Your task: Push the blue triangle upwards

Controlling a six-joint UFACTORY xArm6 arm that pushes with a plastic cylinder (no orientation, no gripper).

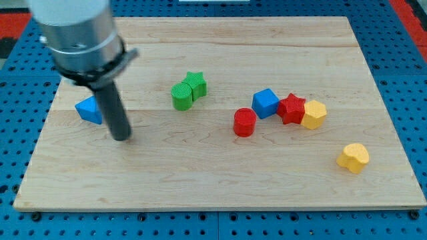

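At the view's left, the blue triangle (pixel 89 109) lies on the wooden board (pixel 200 180), near its left edge and about midway up, partly hidden behind the dark rod. My tip (pixel 121 138) rests on the board just to the triangle's right and a little below it — close beside it, though I cannot tell whether the rod touches the block. There are no fingers to speak of here, so nothing is clasped or let go; the rod can only shove. Moving rightwards, a green cylinder-like block (pixel 181 95) touches a green star (pixel 197 83) near the board's middle, well apart from the triangle. Further right stands a red cylinder (pixel 245 123), then a tight cluster: a blue cube (pixel 265 103), a red star-like block (pixel 291 109) and a yellow hexagonal block (pixel 313 115), each touching the next. A yellow heart-like block (pixel 353 157) sits alone toward the view's lower right. As for progress, the triangle seems not yet to have been pushed far, since plenty of board remains above it; I judge the tip must first get squarely beneath it — then drive toward the view's top. No brand, label or writing can be read anywhere.
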